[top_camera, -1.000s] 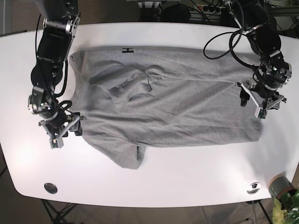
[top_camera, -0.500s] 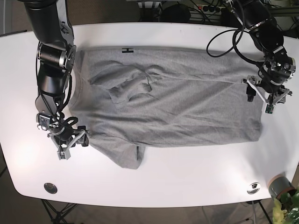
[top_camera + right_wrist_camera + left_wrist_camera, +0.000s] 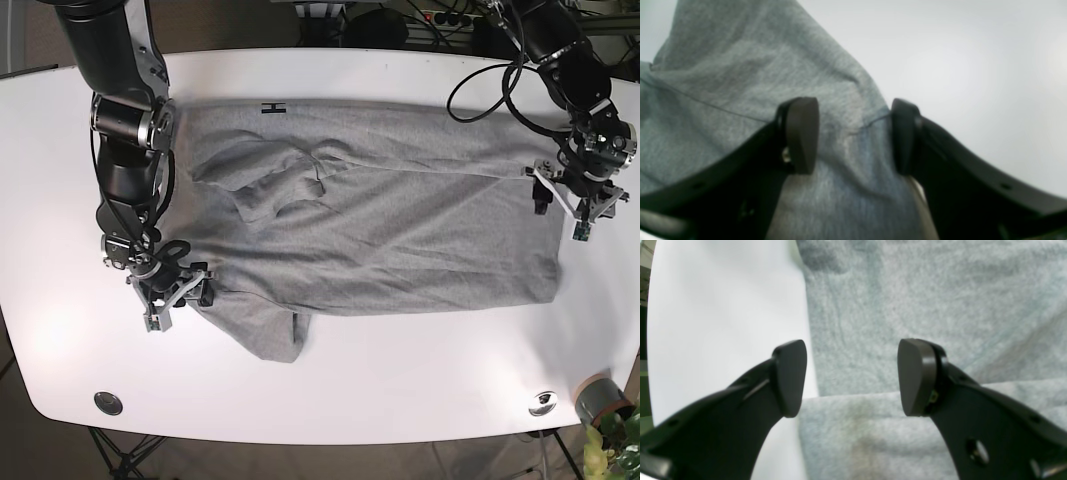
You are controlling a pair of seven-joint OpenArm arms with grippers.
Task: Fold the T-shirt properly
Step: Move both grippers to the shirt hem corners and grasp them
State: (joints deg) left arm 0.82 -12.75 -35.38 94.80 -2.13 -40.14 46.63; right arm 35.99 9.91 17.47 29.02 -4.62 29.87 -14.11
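While spread flat on the white table [image 3: 400,390], grey T-shirt [image 3: 380,230] between two arms.
Left gripper [image 3: 851,376] spread wide over middle of hem edge; right gripper [image 3: 853,136] parted astride sleeve [image 3: 773,83], gripping nothing.

The heather-grey short-sleeved cotton T-shirt [image 3: 380,220] is lying spread across the middle of the white oval table [image 3: 400,390], its small black neck mark [image 3: 273,107] sitting at the upper centre-left of the base view. The right gripper [image 3: 175,290] is sitting at the shirt's lower-left edge, straddling cloth with parted jaws. The left gripper [image 3: 568,205] is hanging at the shirt's right edge, jaws apart, one fingertip [image 3: 790,376] over bare table.
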